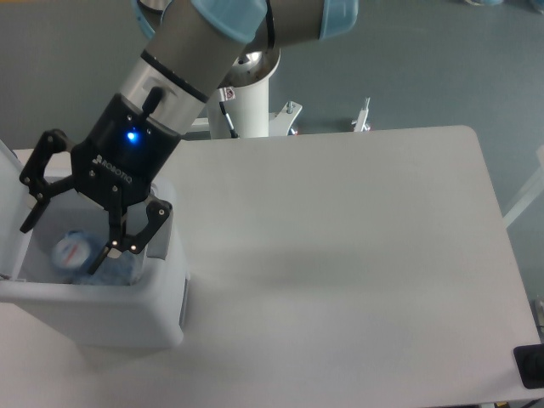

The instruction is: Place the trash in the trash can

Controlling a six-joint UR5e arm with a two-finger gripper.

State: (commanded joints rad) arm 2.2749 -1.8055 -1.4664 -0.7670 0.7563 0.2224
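At the far left edge, part of the raised white lid (7, 161) of the trash can (93, 310) is seen. The can is placed on the left part of the white table (357, 255), and its opening is turned up. Inside the can, the crushed plastic bottle (75, 253) is seen, with its round end turned toward the camera; it lies low in the opening, and something bluish is seen under it but cannot be identified. Above the opening the gripper (66, 236) is held, its black fingers (34, 183) spread wide apart on both sides of the bottle. No contact between the fingers and the bottle is seen, so nothing is gripped. A blue light (130, 136) is lit on the gripper body. To the right, the table surface is seen up to its rounded corner.
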